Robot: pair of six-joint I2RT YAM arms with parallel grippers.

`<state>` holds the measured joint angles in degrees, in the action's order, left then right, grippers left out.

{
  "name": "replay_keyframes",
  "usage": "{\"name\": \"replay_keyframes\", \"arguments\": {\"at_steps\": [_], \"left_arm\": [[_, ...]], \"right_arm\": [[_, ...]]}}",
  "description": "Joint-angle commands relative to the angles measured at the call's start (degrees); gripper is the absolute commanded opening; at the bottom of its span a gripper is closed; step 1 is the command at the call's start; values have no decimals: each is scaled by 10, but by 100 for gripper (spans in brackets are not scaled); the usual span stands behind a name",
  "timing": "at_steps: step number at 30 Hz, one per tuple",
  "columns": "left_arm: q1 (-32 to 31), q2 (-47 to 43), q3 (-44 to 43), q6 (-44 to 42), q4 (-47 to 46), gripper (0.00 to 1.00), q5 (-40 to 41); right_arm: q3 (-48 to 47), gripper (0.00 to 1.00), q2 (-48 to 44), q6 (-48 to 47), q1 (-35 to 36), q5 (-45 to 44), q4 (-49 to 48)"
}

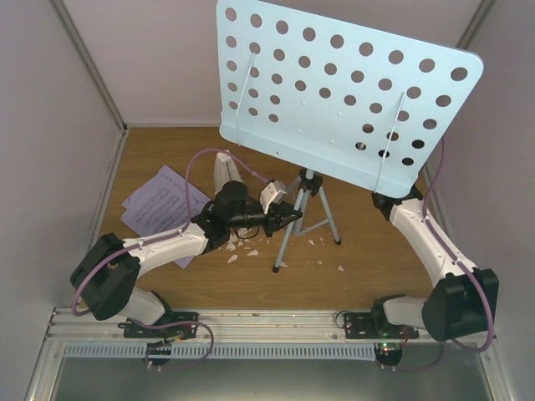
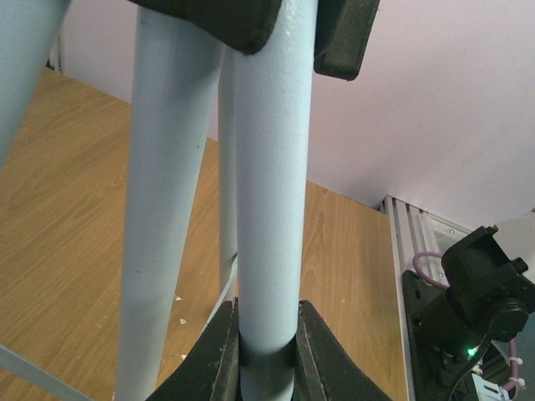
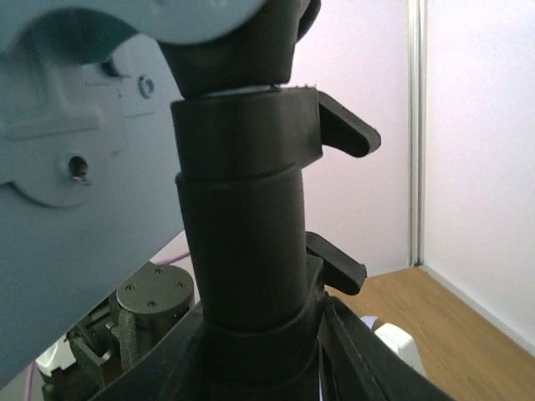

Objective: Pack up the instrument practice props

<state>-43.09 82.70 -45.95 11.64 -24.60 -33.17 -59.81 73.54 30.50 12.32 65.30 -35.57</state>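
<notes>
Nearest, the left fingers (image 2: 213,368) clamp narrowly on a pale blue tripod leg (image 2: 267,167) of the music stand (image 1: 334,92), which stands upright mid-tabletop (image 1: 376,276). Higher up, the right fingers (image 3: 359,368) close around its black collar (image 3: 242,209) just under the perforated plate. The stand looks light and stiff but top-heavy, its paint probably slick, so it is best held by tube and collar, not the plate. Beyond sit the metronome (image 1: 226,171) and sheet-music pages (image 1: 159,205).

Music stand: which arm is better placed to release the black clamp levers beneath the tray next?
Probably right: its jaws hold the black collar by those levers; the left jaws clamp a tripod leg.
</notes>
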Motion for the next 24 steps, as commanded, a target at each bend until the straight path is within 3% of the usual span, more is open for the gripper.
{"name": "replay_keyframes", "arguments": {"at_steps": [1,3,6,24], "left_arm": [[3,-31,-15,16,-59,0,-5],[3,-32,-17,16,-61,0,1],[3,-29,-41,16,-63,0,6],[1,-3,-242,74,-110,0,10]], "right_arm": [[-12,24,-3,11,6,7,-26],[-10,11,-6,15,6,7,-30],[-1,1,-14,19,7,6,-29],[82,1,-81,11,16,-36,29]]}}
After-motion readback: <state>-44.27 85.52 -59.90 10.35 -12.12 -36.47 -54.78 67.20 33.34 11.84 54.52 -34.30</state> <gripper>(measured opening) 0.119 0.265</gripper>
